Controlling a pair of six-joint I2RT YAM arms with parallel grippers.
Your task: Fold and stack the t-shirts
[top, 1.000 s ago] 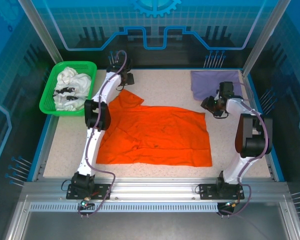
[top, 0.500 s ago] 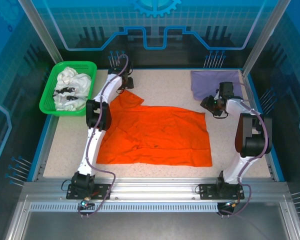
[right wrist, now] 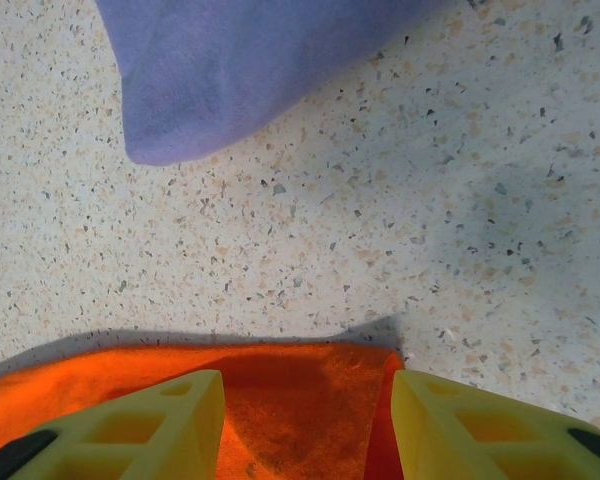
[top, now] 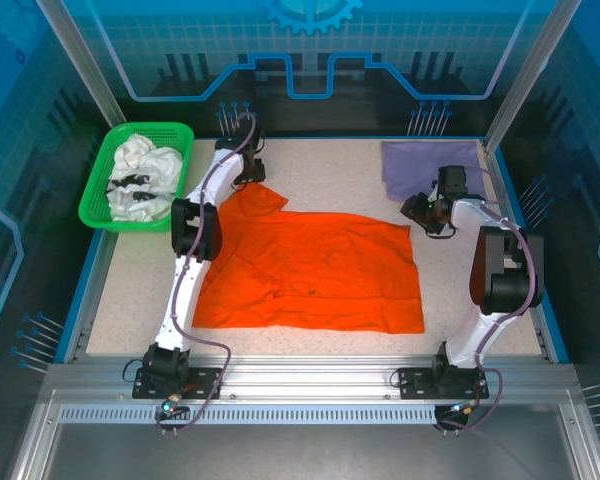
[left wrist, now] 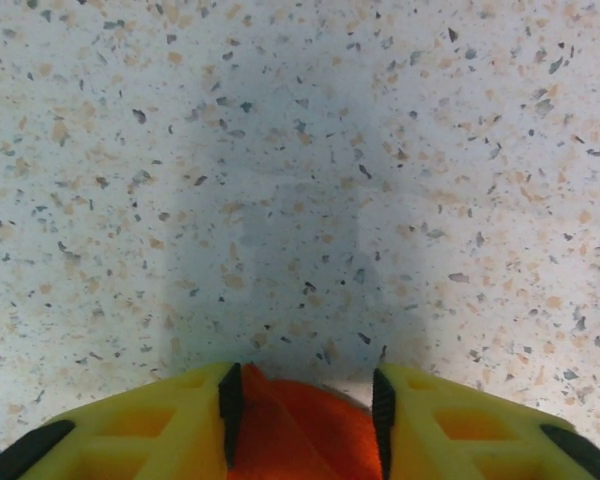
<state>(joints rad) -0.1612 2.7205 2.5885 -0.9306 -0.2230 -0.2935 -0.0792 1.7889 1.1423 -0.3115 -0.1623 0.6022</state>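
Note:
A bright orange t-shirt [top: 310, 270] lies spread flat mid-table. My left gripper [top: 248, 172] is down at its back left sleeve. In the left wrist view a bunched orange fold [left wrist: 300, 430] sits between the yellow fingers [left wrist: 160, 425] of the left gripper [left wrist: 305, 385]. The jaws are part open, with a sliver of table beside the right pad. My right gripper [top: 422, 210] stands open astride the shirt's back right corner [right wrist: 310, 400], which lies flat. A folded lavender t-shirt [top: 430, 165] rests at the back right [right wrist: 250, 70]. White printed t-shirts [top: 142, 172] fill the basket.
The green plastic basket [top: 100, 200] stands at the back left, on the speckled table [top: 330, 170]. Blue rails edge the table on the left, back and right. Bare tabletop lies between the orange shirt and the back rail.
The left arm has shifted slightly over the orange sleeve at the back left. The right arm and the shirts have stayed where they were.

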